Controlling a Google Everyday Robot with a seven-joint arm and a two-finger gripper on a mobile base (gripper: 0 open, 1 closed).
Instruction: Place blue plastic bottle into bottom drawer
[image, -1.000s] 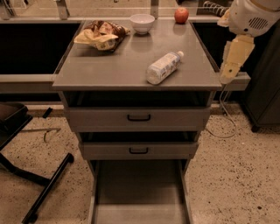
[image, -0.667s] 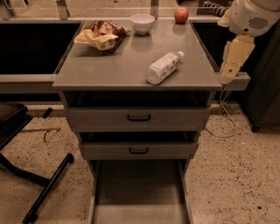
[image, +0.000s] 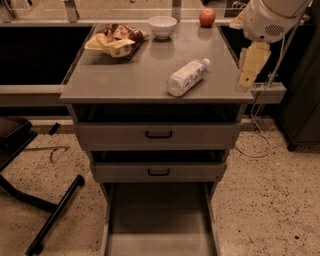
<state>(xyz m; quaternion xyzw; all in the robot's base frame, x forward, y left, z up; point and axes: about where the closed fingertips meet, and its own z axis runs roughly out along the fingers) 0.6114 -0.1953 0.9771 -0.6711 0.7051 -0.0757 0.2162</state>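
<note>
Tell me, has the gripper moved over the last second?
Yes: the gripper has shifted left toward the right edge of the table; the blue plastic bottle lies unmoved.

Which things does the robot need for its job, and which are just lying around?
Needed: the blue plastic bottle, lying on the cabinet top; the bottom drawer, pulled open; the gripper, hanging by the top's right edge.
Just lying about: the white bowl, the red apple, the snack bag, all at the back of the top.
</note>
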